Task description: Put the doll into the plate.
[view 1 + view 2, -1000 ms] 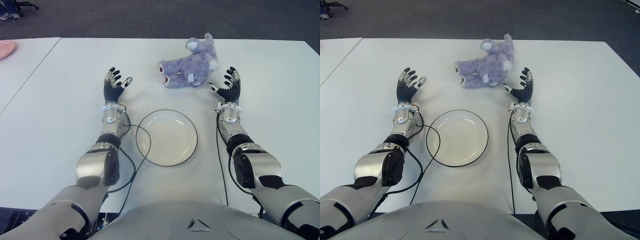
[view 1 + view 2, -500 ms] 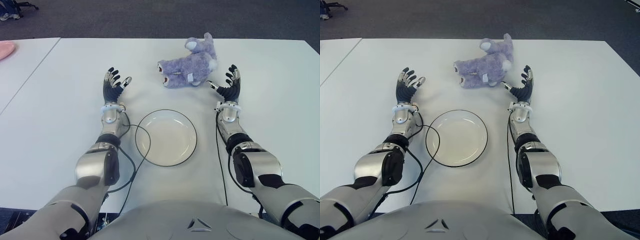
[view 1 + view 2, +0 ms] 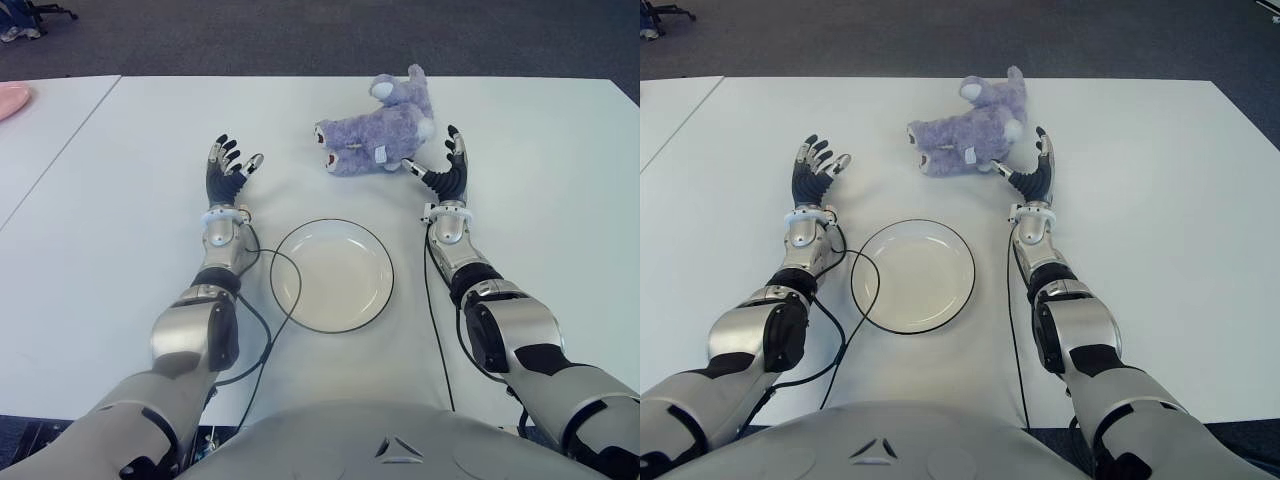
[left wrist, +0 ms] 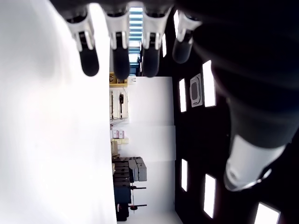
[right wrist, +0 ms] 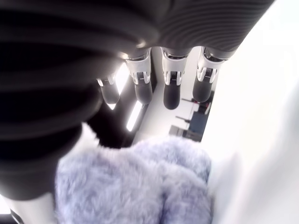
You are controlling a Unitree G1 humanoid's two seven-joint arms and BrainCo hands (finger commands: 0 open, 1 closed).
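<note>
Since the fluffy lavender plush doll (image 3: 378, 132) looks light and squashy, the spread-fingered, empty right hand (image 3: 444, 172) just right of it should pinch its thick body before carrying it to the near white round plate (image 3: 377, 296); the left hand (image 3: 226, 172), also splayed and empty, shows far-left of the plate.

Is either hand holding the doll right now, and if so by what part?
Nothing is held. The right hand is open beside the doll, fingers spread, not closed on it. The left hand is open, left of the plate.
</note>
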